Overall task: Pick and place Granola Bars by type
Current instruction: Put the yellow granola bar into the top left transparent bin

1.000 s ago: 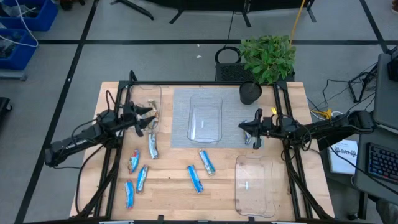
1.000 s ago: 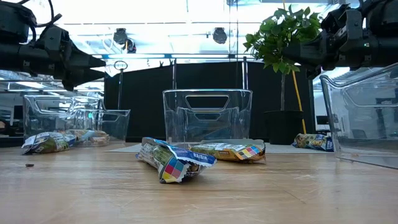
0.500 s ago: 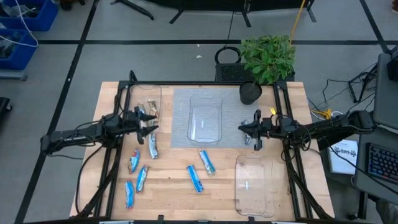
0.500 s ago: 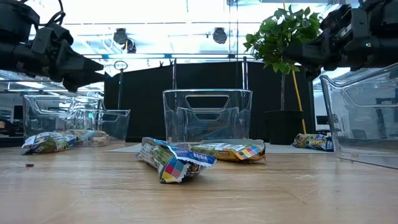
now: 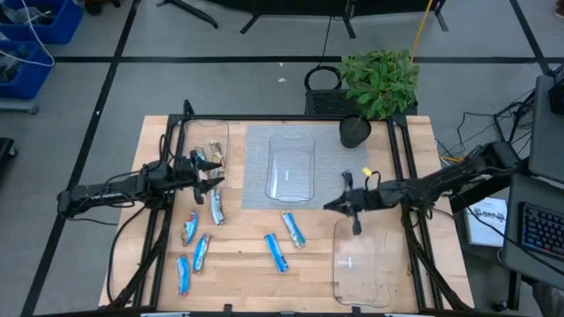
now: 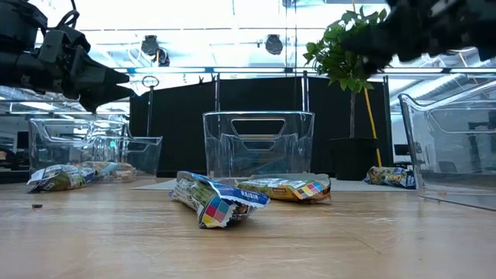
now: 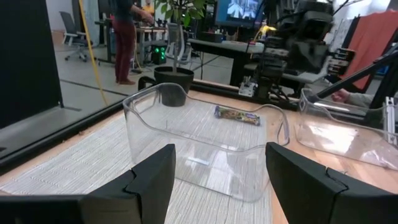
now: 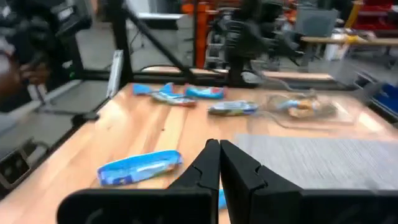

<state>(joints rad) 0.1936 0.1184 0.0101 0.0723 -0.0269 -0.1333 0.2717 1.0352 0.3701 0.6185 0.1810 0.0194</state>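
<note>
High view | left tray (image 5: 204, 132) — two bars (image 5: 214, 156) | centre tray (image 5: 292, 167) — bare

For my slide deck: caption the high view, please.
Left gripper open beside the left tray; right gripper shut near blue bars.

The right pincer (image 5: 339, 207) has swung down toward the front clear tray (image 5: 359, 264); the left pincer (image 5: 211, 176) shifted slightly toward the front.

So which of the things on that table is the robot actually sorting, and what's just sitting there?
Part of the job:
- blue granola bars
- silver bar
- tan bars in the left tray
- middle tray and right tray

Just lying about:
- potted plant
- grey mat
</note>
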